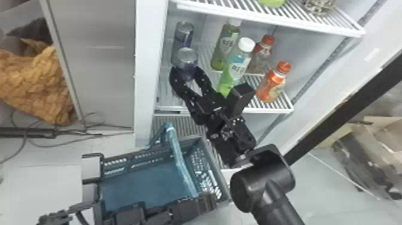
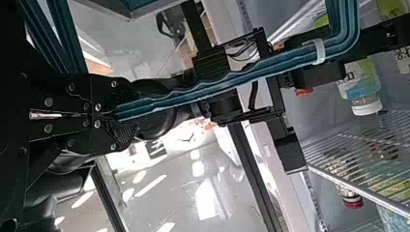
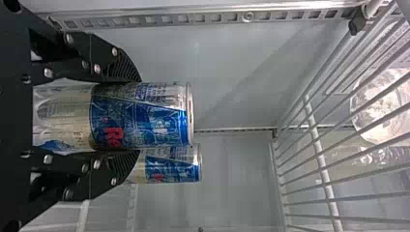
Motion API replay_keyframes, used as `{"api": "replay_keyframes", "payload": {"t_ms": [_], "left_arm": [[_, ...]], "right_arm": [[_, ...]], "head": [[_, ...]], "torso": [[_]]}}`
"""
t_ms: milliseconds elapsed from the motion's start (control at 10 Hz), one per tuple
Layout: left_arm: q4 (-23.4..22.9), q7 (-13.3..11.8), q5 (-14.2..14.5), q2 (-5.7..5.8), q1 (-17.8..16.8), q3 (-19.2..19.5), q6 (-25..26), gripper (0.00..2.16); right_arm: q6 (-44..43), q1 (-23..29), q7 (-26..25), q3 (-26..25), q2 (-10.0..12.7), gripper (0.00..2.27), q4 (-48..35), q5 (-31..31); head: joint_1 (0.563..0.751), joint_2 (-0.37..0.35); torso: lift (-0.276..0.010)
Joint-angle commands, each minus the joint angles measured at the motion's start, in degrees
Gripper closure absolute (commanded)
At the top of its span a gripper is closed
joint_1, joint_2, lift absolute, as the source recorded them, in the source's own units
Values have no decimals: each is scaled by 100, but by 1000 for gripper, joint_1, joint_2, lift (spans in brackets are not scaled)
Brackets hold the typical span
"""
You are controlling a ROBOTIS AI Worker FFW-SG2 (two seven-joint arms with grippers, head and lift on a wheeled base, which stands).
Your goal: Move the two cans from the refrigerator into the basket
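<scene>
Clasping the handle (image 2: pixel 217 86), the left gripper (image 2: pixel 126 114) seemed to steady the basket (image 1: pixel 143 185) while the right gripper (image 1: pixel 186 72) pinched the front can (image 3: pixel 145 118), likely for lifting.

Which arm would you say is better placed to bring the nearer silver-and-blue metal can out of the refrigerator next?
Right, I think: the right gripper is around the nearer can, while the left gripper holds the teal plastic basket handle.

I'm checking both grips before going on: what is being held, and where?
The left gripper holds the basket by its handle; the right gripper holds the front can by its sides, below the top.
</scene>
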Motion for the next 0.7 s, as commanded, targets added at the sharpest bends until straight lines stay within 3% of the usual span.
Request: {"api": "replay_keyframes", "payload": {"t_ms": [0, 200, 600], "left_arm": [[0, 0, 24, 4, 0, -7, -26, 1211], [0, 0, 36, 4, 0, -7, -40, 1211], [0, 0, 58, 4, 14, 16, -54, 1211]], "right_arm": [[70, -1, 1, 39, -27, 907, -124, -6], [253, 69, 10, 27, -71, 907, -475, 51], [1026, 758, 80, -361, -132, 907, -1881, 131]], "head": [[695, -287], [695, -279], [695, -274]], "torso": [[-276], [-276], [-276]]}}
